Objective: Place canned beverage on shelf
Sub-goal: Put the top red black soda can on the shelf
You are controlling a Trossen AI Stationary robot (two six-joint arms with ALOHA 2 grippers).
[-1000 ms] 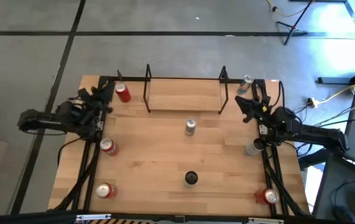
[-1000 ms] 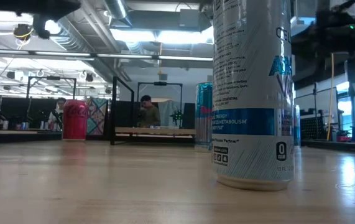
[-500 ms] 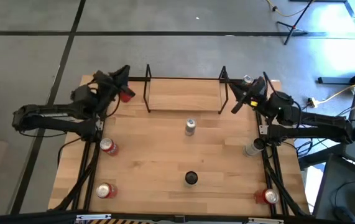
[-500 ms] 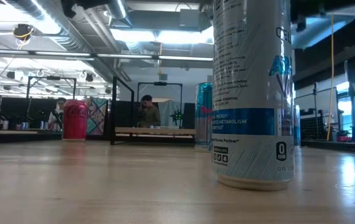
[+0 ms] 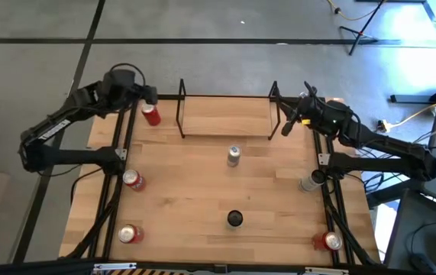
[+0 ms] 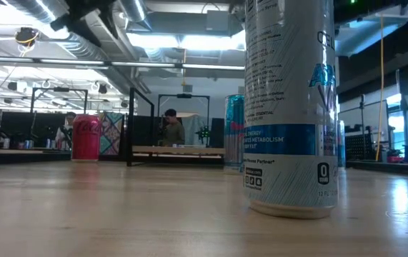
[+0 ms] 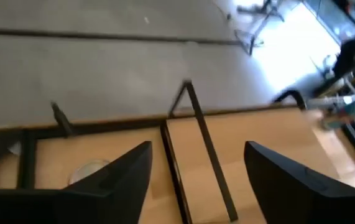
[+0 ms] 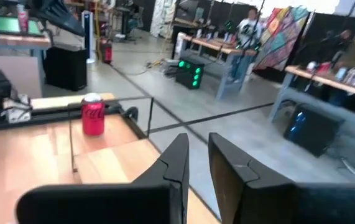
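Black-rod shelf [image 5: 226, 114] with wood floor; silver can [image 5: 234, 156] before it.

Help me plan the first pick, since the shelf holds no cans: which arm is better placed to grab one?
Probably left. The left gripper hovers open right beside the red can by the shelf. The right gripper shows only a narrow gap, with a can near it.

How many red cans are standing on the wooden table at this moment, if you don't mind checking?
4: red can at the far left corner, beside the black-rod shelf; two along the left edge; one at the near right corner. None looks hidden.
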